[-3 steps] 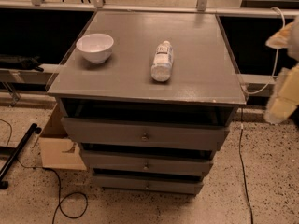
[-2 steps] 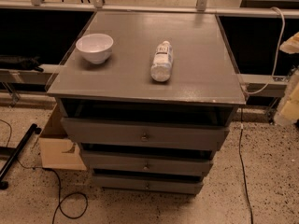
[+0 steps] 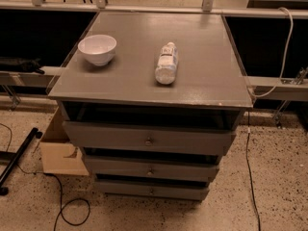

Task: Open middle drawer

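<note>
Camera view looks down on a grey cabinet top point(image 3: 144, 88) standing on a speckled floor point(image 3: 281, 186), with dark recesses and a metal rail point(image 3: 159, 7) on the far side. On the top sit one white bowl point(image 3: 97, 49), far left, and one plastic bottle point(image 3: 167, 63) lying on its side near the middle, well apart. Three grey drawer fronts stack below, each with one small round knob; the middle drawer point(image 3: 120, 167) lies between the top drawer point(image 3: 106, 136) and the bottom drawer point(image 3: 120, 188), a dark gap above it. A cardboard box point(image 3: 60, 153) stands just left, a black cable point(image 3: 62, 208) loops nearby, and a white cable point(image 3: 288, 42) hangs right. The gripper is out of frame; I cannot tell its grip.
</note>
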### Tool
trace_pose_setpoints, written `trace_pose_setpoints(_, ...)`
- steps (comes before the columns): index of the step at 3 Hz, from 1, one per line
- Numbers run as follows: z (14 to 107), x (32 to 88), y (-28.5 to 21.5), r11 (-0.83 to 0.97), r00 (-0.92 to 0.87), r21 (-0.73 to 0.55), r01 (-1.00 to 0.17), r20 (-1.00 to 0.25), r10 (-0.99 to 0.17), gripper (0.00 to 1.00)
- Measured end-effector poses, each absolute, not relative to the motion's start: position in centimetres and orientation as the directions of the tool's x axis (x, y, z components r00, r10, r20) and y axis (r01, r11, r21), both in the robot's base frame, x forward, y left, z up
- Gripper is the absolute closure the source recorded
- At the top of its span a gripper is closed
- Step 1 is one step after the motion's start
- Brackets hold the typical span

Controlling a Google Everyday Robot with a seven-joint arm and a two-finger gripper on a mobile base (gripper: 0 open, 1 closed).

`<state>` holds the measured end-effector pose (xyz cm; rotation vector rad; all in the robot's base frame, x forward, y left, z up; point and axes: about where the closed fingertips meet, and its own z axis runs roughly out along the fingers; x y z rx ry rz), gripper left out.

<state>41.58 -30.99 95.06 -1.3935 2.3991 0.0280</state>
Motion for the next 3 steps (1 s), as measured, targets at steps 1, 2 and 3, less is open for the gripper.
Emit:
trace_pose_setpoints(1, 95.1, 41.6, -31.0, 0.512, -0.446, -0.163, -0.843, -0.32, -0.836, 0.0)
trace_pose_setpoints(2, 94.7, 41.3, -31.1, 0.5, -0.427, -0.126, -0.857, -0.371, -0.824, 0.0)
trace_pose_setpoints(3, 92.3, 38.4, -32.4, 0.519, -0.454, -0.002, -0.855, -0.481, -0.749, 0.0)
